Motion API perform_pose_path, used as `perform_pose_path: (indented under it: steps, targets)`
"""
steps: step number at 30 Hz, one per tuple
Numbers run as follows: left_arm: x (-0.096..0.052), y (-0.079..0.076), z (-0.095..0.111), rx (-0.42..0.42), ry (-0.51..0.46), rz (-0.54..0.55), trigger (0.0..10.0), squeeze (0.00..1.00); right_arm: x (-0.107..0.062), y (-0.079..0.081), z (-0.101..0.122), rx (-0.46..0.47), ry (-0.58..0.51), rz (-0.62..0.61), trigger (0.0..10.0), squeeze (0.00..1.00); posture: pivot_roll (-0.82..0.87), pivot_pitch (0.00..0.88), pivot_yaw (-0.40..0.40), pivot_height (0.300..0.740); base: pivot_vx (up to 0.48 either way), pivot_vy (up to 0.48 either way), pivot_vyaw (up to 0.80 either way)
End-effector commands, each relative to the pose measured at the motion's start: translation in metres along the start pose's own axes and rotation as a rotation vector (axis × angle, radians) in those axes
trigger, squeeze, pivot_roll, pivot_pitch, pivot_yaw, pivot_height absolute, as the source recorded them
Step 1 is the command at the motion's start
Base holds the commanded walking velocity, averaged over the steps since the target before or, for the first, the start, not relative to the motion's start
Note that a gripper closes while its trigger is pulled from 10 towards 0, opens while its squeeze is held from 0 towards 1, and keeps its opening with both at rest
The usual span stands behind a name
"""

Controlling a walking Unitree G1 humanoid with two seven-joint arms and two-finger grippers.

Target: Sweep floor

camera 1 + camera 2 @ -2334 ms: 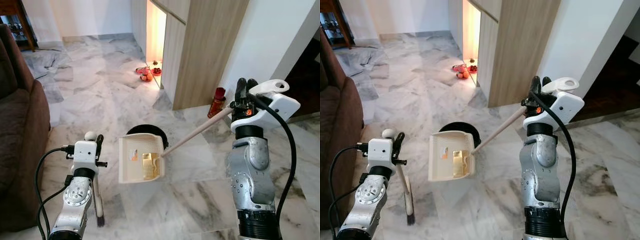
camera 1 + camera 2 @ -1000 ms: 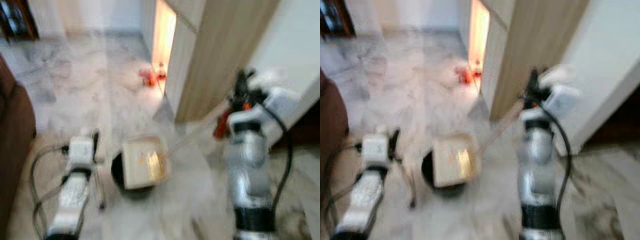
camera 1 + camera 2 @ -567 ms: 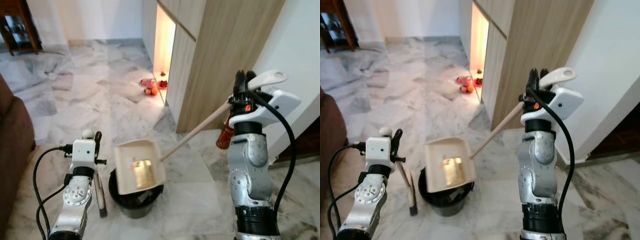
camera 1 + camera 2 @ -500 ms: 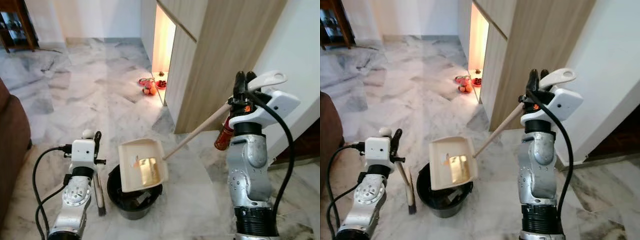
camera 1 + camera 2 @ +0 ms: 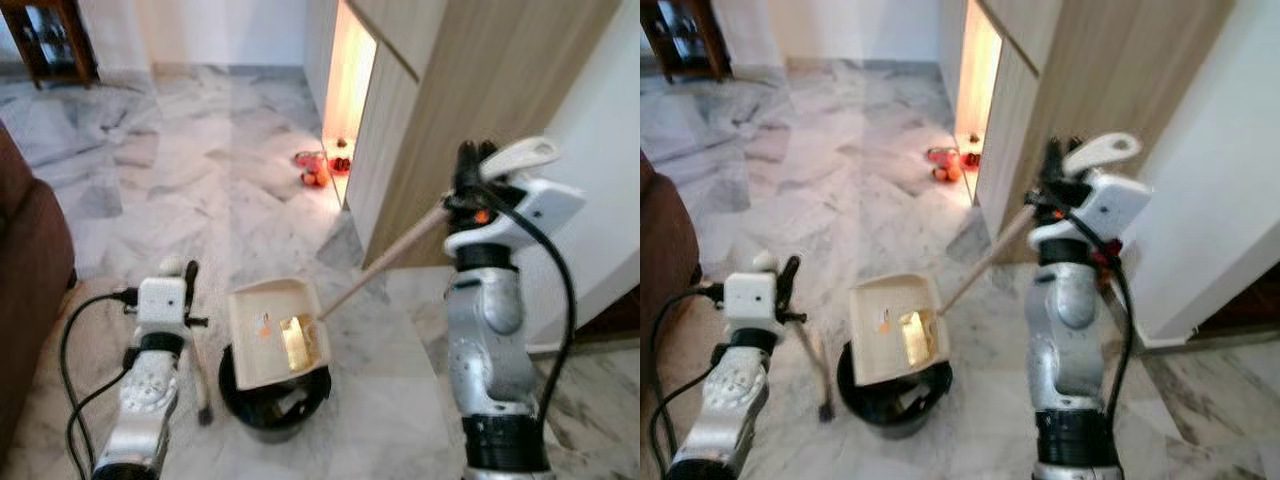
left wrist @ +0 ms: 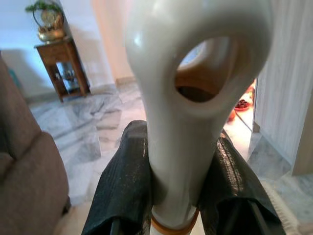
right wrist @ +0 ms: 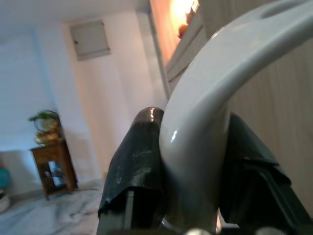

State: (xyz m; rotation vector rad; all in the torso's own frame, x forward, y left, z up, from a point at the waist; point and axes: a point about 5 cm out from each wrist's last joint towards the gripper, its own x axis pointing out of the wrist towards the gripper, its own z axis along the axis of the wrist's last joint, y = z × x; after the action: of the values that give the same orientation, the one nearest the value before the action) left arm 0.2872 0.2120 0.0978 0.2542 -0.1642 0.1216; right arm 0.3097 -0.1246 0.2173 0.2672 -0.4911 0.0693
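A cream dustpan (image 5: 272, 332) hangs tilted over a black bin (image 5: 272, 402) on the marble floor, with yellowish debris (image 5: 296, 340) lying in it. Its long wooden handle (image 5: 385, 262) runs up to my right gripper (image 5: 466, 172), which is shut on the handle's white end (image 7: 210, 117). My left gripper (image 5: 183, 275) is shut on the white top of a small broom (image 6: 190, 98). The broom stick (image 5: 198, 365) points down, its dark bristles (image 5: 204, 415) touching the floor left of the bin.
A brown sofa (image 5: 25, 300) stands at the left. A wooden cabinet (image 5: 470, 100) rises just behind the dustpan handle, with a lit gap and red items (image 5: 318, 165) on the floor beside it. A dark side table (image 5: 55, 40) stands far back left.
The camera has moved, shifting the whole view. The dustpan, earlier in front of the bin, now hangs over it, tipped a little more. Both grippers keep their hold.
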Motion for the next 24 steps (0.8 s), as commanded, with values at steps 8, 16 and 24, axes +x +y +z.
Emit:
perform_pose_path:
  steps: [8, 16, 24]
  targets:
    - [0.004, -0.007, 0.013, -0.002, -0.072, -0.015, 10.0, 0.0, -0.004, 0.024, 0.02, -0.062, -0.131, 0.123, 10.0, 0.0, 0.06, 0.0, -0.054, 0.74, 0.0, 0.0, 0.0]
    - [0.004, -0.007, 0.013, -0.006, -0.073, -0.016, 10.0, 0.0, -0.014, 0.049, 0.022, -0.121, -0.176, 0.243, 10.0, 0.0, 0.06, 0.0, -0.055, 0.74, 0.0, 0.0, 0.0]
    - [0.004, -0.007, 0.014, -0.007, -0.077, -0.017, 10.0, 0.0, -0.032, 0.08, 0.024, -0.17, -0.235, 0.392, 10.0, 0.0, 0.06, 0.0, -0.054, 0.74, 0.0, 0.0, 0.0]
